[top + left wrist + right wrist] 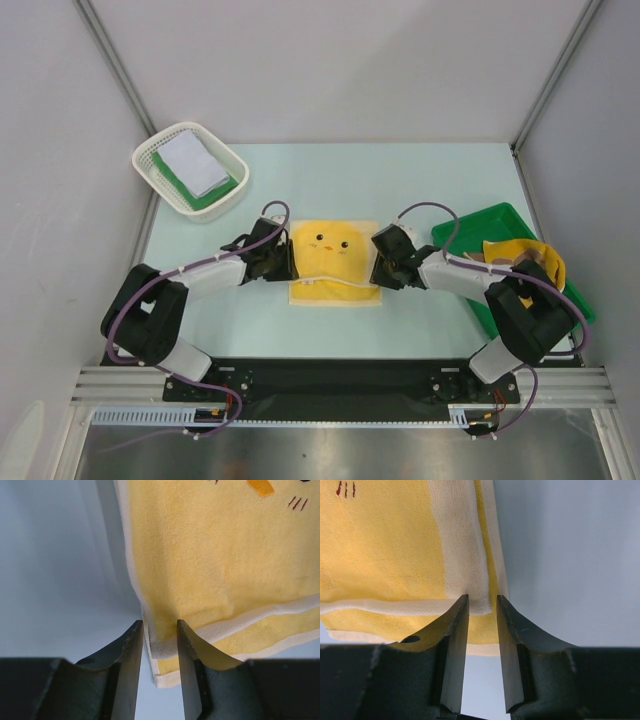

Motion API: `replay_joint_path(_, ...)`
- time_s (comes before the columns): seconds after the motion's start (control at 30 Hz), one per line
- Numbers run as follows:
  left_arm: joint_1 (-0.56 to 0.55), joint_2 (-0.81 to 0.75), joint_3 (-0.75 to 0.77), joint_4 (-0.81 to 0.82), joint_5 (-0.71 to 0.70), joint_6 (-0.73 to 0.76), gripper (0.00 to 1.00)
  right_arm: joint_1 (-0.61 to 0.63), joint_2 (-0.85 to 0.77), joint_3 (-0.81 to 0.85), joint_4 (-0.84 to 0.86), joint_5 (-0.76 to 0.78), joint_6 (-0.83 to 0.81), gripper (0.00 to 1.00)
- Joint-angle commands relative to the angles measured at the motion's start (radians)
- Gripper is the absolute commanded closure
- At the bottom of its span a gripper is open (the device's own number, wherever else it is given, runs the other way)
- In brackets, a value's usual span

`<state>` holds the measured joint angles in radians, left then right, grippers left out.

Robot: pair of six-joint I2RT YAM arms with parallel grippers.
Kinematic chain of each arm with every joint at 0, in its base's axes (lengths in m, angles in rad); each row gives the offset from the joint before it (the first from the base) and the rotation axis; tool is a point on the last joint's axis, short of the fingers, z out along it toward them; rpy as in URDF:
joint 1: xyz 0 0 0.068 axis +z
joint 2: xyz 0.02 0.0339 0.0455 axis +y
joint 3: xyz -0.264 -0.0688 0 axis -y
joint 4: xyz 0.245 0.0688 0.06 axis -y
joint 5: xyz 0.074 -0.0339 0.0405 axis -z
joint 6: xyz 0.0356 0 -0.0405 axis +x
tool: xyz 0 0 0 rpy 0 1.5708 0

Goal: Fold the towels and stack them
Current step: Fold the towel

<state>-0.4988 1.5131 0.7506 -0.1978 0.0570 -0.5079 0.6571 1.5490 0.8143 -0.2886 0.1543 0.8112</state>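
Both arms are bolted at the near edge of the table [200, 320] and reach inward to the same cloth. Left gripper [160, 625] sits low at the near left corner of the yellow towel [335, 250]. Its jaws are parted and released, straddling the cream border, and the cloth lies flat in the gap without bunching. Right gripper [482, 599] mirrors it at the near right corner, jaws likewise apart. The tip of the folded-over layer ends right at its fingertips [460, 610], with the lower layer and bare table showing between them. The yellow towel rests flat at the table's centre between the 2 grippers, chick face up, folded over with a narrow band of the lower layer showing along its near edge. To the right, a green tray [490, 215] holds a crumpled tan and yellow towel [530, 255], partly hidden behind the right arm. At the far left corner, a white mesh basket [165, 140] holds a white towel [195, 163] folded on top of a green towel [215, 192].
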Motion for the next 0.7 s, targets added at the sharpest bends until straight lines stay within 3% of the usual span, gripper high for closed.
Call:
replay_joint_path(0.0,0.005,-0.03,0.007,0.0,0.003,-0.006,0.61,0.004,0.023,0.014,0.037,0.028,-0.009,0.66)
replay_joint_path(0.13,0.005,-0.037,0.007,-0.006,0.01,-0.007,0.64,0.006,0.039,0.009,0.046,0.028,-0.014,0.72)
replay_joint_path(0.37,0.005,-0.036,0.03,-0.02,0.026,-0.012,1.0,0.009,0.003,0.02,0.009,0.067,-0.029,0.94)
replay_joint_path(0.53,0.005,-0.037,0.058,-0.046,0.027,-0.011,1.0,0.012,-0.02,0.051,-0.033,0.091,-0.052,0.96)
replay_joint_path(0.67,0.006,-0.044,0.064,-0.06,0.026,-0.007,0.93,0.01,-0.018,0.06,-0.037,0.085,-0.063,0.97)
